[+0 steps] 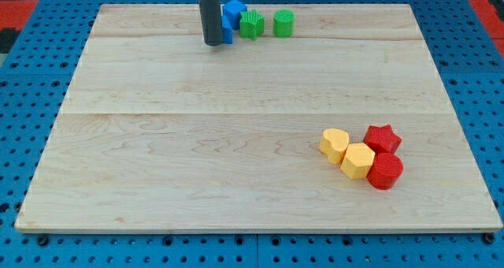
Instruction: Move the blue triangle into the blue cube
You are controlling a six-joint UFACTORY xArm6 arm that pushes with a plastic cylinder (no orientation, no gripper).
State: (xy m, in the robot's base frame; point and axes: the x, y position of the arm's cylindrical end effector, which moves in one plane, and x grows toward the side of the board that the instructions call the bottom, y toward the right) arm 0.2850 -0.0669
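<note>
Contact mattered: my tip sat at the triangle's left, hiding most of it, the cube touching behind. No gripper existed. We judged a short upward nudge best.

No text, label, brand, number or sign can be read anywhere in the camera view. Nothing is printed on the wooden desk, and no lettering is borne by the coloured blocks or the dark rod.
</note>
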